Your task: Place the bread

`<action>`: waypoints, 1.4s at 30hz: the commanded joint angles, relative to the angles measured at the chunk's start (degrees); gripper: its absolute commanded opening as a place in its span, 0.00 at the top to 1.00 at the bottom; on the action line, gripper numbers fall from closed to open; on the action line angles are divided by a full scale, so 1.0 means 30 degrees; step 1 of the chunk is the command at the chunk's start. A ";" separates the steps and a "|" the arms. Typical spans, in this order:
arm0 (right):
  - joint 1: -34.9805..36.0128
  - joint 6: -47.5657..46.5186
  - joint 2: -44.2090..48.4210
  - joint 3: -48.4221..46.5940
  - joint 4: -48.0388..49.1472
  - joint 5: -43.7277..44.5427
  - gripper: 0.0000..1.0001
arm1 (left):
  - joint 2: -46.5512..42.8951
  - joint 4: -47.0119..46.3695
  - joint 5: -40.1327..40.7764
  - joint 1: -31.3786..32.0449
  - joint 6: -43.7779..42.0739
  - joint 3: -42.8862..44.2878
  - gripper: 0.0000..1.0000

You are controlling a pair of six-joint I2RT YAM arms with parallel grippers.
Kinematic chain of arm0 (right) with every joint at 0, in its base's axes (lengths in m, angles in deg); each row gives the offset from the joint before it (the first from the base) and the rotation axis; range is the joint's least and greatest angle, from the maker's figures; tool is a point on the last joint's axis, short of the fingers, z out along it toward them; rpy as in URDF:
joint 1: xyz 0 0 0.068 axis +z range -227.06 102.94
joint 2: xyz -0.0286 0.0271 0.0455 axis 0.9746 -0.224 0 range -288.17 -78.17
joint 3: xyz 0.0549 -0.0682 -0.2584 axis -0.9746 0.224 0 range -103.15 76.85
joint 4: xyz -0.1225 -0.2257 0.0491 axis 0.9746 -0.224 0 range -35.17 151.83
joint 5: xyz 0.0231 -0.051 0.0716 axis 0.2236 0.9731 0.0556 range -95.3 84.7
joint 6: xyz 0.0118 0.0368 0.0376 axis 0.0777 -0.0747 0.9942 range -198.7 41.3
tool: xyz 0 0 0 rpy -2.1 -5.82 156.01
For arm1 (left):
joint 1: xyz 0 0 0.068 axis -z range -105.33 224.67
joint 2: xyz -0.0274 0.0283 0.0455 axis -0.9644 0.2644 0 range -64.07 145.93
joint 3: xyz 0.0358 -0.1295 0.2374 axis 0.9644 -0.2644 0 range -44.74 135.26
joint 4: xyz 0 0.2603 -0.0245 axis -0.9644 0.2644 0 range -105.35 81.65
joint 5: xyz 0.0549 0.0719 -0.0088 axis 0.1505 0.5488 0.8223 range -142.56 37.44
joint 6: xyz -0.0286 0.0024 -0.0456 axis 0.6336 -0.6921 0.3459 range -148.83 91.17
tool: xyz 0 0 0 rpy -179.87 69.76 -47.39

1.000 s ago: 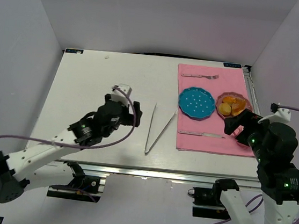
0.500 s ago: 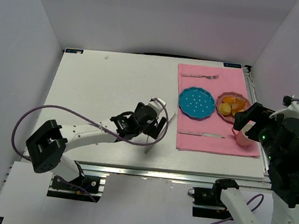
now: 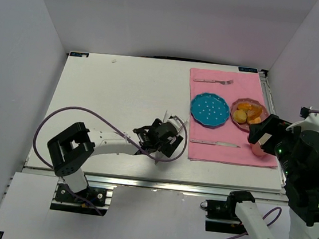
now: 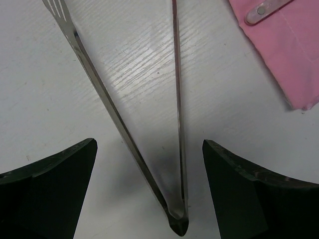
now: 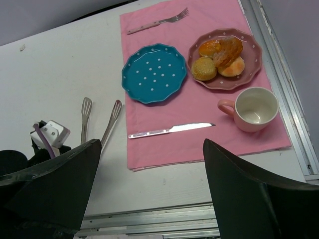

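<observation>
A white wood-grain table (image 3: 104,101) carries a pink cloth placemat (image 5: 164,149), and everything else lies on or beside that mat. The left gripper (image 4: 149,149) sits low just off the mat's near left corner. Its jaws are spread wide to either side of the hinged end of the long steel tongs (image 4: 177,124), with a gap to each finger (nothing pinched). The right gripper (image 5: 152,144) hangs above the mat's near edge, fingers apart and empty.

On the mat's left half rests a teal round plate with white dots (image 5: 154,73), bare. On the right half is a pink dotted plate (image 5: 219,84). A pale pink cup (image 5: 254,109) stands upright nearer the mat's near right corner. A pink-handled table knife (image 5: 169,130) lies along the mat's near edge and a pink-handled fork (image 5: 159,21) along the far edge.

The small round golden-brown bread (image 5: 204,68) sits on the pink plate at the side facing the teal one, touching two orange-gold bread pieces (image 5: 224,50).
</observation>
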 commanded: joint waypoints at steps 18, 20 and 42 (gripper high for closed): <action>-0.0010 0.0108 0.0660 0.1271 0.0585 -0.0256 0.11 | 0.2908 0.0924 0.2128 0.0291 0.5105 0.2320 0.02; -0.0010 0.0108 0.0689 0.1329 0.0556 -0.0198 0.11 | 0.3055 0.0983 0.2157 0.0291 0.5192 0.2378 0.02; -0.0010 0.0166 0.0806 0.1417 0.0556 -0.0198 0.11 | 0.3934 0.1744 0.1805 0.0291 0.5983 0.2319 0.28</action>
